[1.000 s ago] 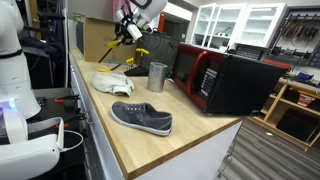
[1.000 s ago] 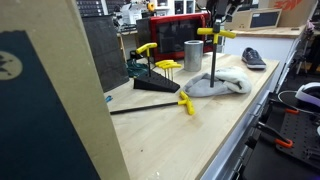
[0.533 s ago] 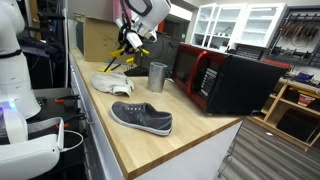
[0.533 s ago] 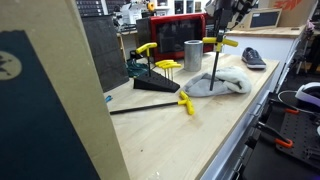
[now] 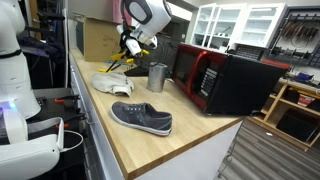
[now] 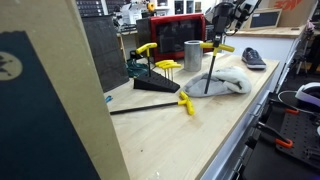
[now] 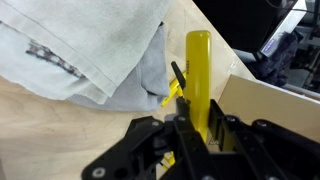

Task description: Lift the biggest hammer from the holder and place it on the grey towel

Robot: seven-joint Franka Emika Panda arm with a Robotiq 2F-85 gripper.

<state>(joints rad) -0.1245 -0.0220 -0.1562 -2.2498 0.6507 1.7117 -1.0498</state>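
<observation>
My gripper is shut on the yellow handle of the biggest hammer, a T-shaped tool with a yellow grip and a long dark shaft. In an exterior view the hammer hangs tilted from the gripper, its shaft tip down at the grey towel. In the other exterior view the hammer is held just above the towel. The black holder still carries smaller yellow-handled tools. The towel fills the upper left of the wrist view.
A metal cup and a red microwave stand behind the towel. A grey shoe lies on the wooden counter. Another yellow-handled tool lies loose on the counter in front of the holder. A cardboard box stands at the back.
The gripper has come down toward the towel with the hammer, and the hammer has tilted from upright to slanted, its shaft tip now at the towel.
</observation>
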